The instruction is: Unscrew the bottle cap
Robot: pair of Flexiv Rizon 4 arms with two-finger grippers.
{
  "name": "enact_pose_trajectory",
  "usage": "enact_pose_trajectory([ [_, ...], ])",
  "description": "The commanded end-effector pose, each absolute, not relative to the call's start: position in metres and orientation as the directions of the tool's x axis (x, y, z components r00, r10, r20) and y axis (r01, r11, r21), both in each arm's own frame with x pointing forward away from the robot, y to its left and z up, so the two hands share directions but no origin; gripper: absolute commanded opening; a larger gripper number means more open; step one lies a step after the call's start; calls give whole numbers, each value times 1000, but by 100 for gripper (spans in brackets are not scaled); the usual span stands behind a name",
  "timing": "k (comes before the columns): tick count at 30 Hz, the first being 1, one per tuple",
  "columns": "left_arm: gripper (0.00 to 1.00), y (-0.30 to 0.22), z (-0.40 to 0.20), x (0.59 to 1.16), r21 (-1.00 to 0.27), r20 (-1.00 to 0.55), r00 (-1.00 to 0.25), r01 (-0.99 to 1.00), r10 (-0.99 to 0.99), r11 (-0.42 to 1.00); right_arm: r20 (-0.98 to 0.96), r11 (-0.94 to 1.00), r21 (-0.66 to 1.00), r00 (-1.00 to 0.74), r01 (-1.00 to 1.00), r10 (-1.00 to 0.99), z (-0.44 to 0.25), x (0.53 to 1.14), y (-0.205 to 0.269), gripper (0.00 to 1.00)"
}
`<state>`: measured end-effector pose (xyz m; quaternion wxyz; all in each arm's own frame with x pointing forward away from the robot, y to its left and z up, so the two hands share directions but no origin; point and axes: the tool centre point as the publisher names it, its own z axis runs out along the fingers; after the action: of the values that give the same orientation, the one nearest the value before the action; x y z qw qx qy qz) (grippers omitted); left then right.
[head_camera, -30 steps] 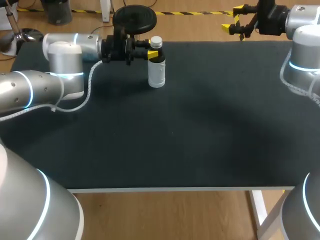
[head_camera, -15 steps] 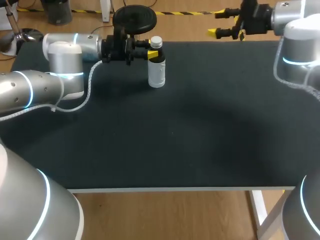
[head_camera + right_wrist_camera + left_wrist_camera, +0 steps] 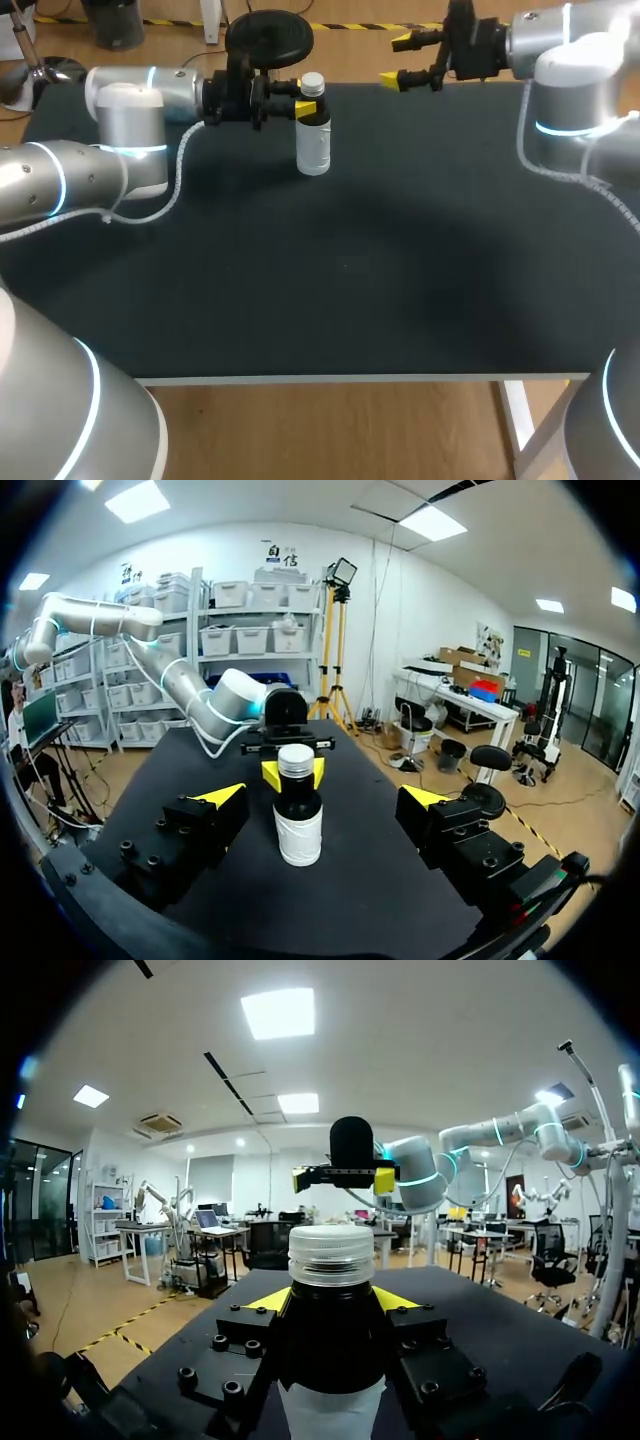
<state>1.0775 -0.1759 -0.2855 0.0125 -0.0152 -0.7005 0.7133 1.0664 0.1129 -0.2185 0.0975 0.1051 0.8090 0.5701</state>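
Head view: the bottle (image 3: 313, 140) stands upright in the upper part of the frame, left of centre, near the far edge of the worktop (image 3: 350, 270). A wide stretch of the dark, matte worktop lies between it and the near edge at the bottom, and as much again runs toward the right edge. The bottle is a slim cylinder with a lower body wrapped in an opaque white label, a dark band at the shoulder and a white cap (image 3: 312, 83) on top.

The left gripper (image 3: 300, 100) comes in level from the upper left and pinches the bottle at the dark shoulder just under the cap, one yellow tip on each side. Behind it the left arm (image 3: 130, 110) is smooth silver with a lit ring at the joint. In the left wrist view the cap (image 3: 331, 1254) is finely ribbed and translucent white, rising just above the black finger blocks that press the dark neck from both sides.

The right gripper (image 3: 396, 60) hangs over the far edge at the upper right of centre, well apart from the bottle, its fingers spread wide and holding nothing. In the right wrist view the bottle (image 3: 298, 825) stands ahead of those spread fingers, touching neither.
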Motion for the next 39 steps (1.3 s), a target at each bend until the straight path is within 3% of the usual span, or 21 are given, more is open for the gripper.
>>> enact_pose_trajectory([
  [1,0,-177,-286,1077,-1000,-6,-999,5,36,-19,-23,337,939,-965,69,261,-220,1072,114,100],
  [17,0,-177,-286,1077,-1000,-6,-999,5,36,-19,-20,321,945,-964,68,264,-220,1073,114,100],
  [39,0,-177,-286,1077,-1000,-6,-999,5,36,-19,24,191,979,-964,77,265,-232,1052,193,100],
])
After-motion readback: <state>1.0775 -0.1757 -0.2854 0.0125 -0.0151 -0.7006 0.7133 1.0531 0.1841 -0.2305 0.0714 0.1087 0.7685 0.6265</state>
